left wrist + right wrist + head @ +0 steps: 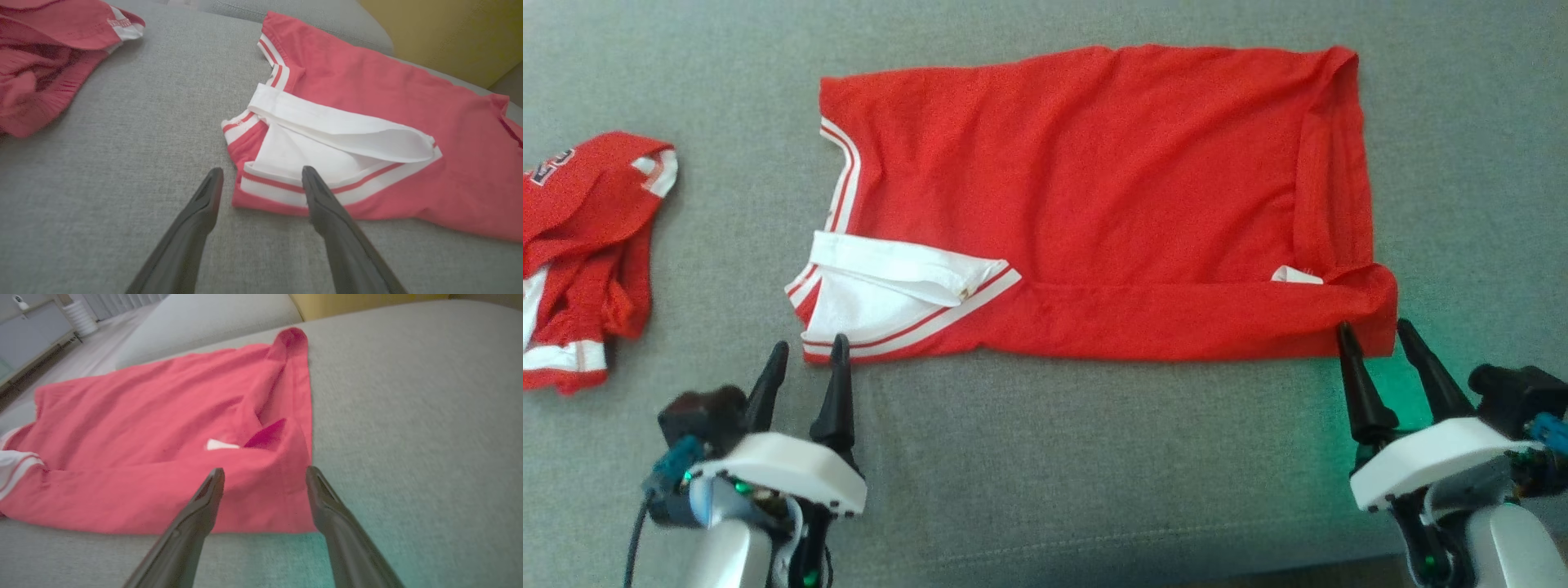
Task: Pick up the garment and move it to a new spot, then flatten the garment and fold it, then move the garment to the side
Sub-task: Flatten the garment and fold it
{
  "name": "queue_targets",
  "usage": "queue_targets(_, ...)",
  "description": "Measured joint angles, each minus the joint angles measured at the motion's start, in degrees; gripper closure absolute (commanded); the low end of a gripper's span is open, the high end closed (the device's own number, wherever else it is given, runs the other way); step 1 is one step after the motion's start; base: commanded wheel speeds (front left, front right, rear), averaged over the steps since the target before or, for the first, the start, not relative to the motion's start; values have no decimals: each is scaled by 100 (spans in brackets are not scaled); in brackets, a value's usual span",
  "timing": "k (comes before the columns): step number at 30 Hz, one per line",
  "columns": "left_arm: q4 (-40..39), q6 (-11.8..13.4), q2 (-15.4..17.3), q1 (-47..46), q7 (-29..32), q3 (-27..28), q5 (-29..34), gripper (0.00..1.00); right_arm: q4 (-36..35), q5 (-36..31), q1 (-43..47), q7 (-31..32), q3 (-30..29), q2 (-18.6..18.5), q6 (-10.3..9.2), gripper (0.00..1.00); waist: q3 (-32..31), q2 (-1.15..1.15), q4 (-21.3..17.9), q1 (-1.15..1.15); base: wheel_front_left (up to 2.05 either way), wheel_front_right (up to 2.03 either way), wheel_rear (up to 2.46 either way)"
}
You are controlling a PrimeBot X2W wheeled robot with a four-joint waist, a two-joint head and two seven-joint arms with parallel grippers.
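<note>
A red garment (pixel 1094 196) with white and red striped trim lies spread on the grey cushion, its near edge folded over and a white panel (pixel 890 298) turned up at its near left corner. My left gripper (pixel 806 349) stands open just off that corner, with nothing between its fingers; the left wrist view has the white panel (pixel 327 143) right ahead of the left gripper (pixel 261 173). At the garment's near right corner (pixel 1372 314) my right gripper (pixel 1372 331) is open and holds nothing. In the right wrist view the right gripper (pixel 264 471) hovers over the folded red hem (pixel 229 498).
A second red and white garment (pixel 580 245) lies crumpled at the far left of the cushion, also at the upper left as a red heap (pixel 45 53). The grey cushion (pixel 1094 457) has bare room in front of the garment. A yellow wall (pixel 449 32) stands beyond the cushion.
</note>
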Motion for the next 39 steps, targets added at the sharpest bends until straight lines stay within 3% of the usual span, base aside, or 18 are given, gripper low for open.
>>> queue_targets(13,485,-422,51,-638,858,70,-749,0,486,305,-427,761,-171,11,0,0,414,0,22,0,0,0,0)
queue_targets(14,478,-468,64,-660,932,80,-825,14,509,307,-475,838,-177,12,0,0,432,0,25,0,0,0,0)
queue_targets(16,478,-542,100,-725,1024,77,-884,100,539,379,-539,1032,-223,12,0,78,457,0,35,0,0,0,0)
queue_targets(17,482,-563,122,-738,1067,78,-920,100,538,408,-557,1068,-244,12,0,100,466,0,44,0,0,0,0)
queue_targets(24,302,-560,131,-702,964,47,-917,100,389,591,-577,1163,-296,4,0,100,452,0,142,0,0,0,0)
queue_targets(30,-523,-328,147,-188,931,52,-859,100,-204,645,-319,1176,-393,4,0,100,316,0,224,0,0,0,0)
queue_targets(39,-1678,146,234,860,1356,67,-797,100,-732,638,662,1825,-735,91,0,100,21,0,303,0,0,0,0)
